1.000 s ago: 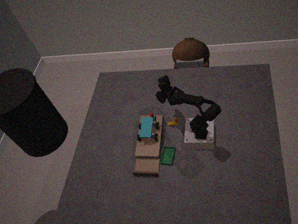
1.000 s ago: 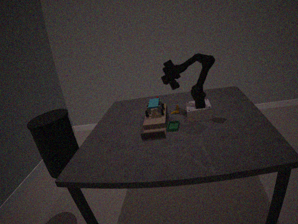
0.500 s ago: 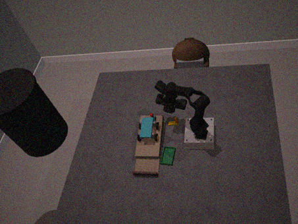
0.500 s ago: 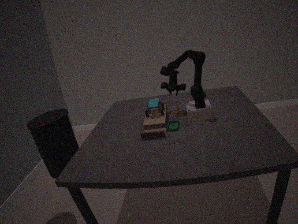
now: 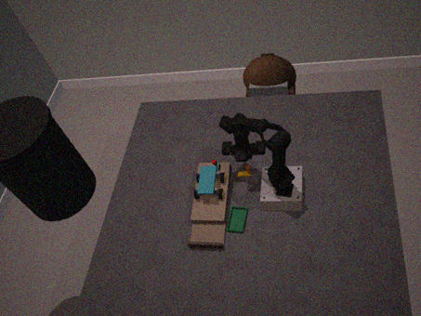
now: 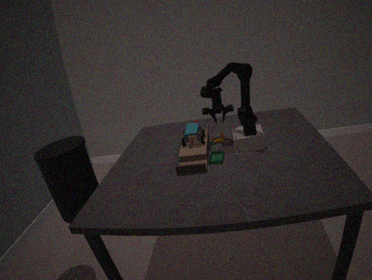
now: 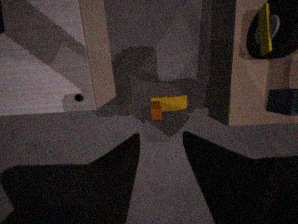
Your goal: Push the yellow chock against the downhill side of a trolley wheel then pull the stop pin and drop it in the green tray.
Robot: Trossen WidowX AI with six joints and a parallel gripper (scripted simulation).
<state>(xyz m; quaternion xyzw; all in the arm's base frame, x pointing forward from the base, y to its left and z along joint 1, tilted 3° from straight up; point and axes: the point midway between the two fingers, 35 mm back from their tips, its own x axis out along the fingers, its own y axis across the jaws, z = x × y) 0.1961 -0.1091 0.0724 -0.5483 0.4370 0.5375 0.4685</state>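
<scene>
The blue trolley (image 5: 207, 180) (image 6: 192, 128) stands on the ramp (image 5: 207, 214) (image 6: 192, 155). The red-headed stop pin (image 5: 214, 161) (image 6: 196, 121) is at its uphill end. The yellow chock (image 5: 244, 174) (image 6: 218, 138) (image 7: 172, 103) lies on the table between the ramp and the robot base, its orange handle (image 7: 156, 111) showing; its rubber base is hard to make out. The green tray (image 5: 238, 220) (image 6: 216, 158) is empty beside the lower ramp. My gripper (image 6: 219, 122) (image 7: 161, 137) points down, partly open and empty, above the table near the chock. Its fingertips are hidden in the top view.
The robot's pale base block (image 5: 267, 194) (image 6: 249, 143) stands to the right of the chock. In the wrist view a trolley wheel (image 7: 287, 37) with a yellow strip shows at the upper right. A brown chair (image 5: 269, 71) is beyond the table's far edge.
</scene>
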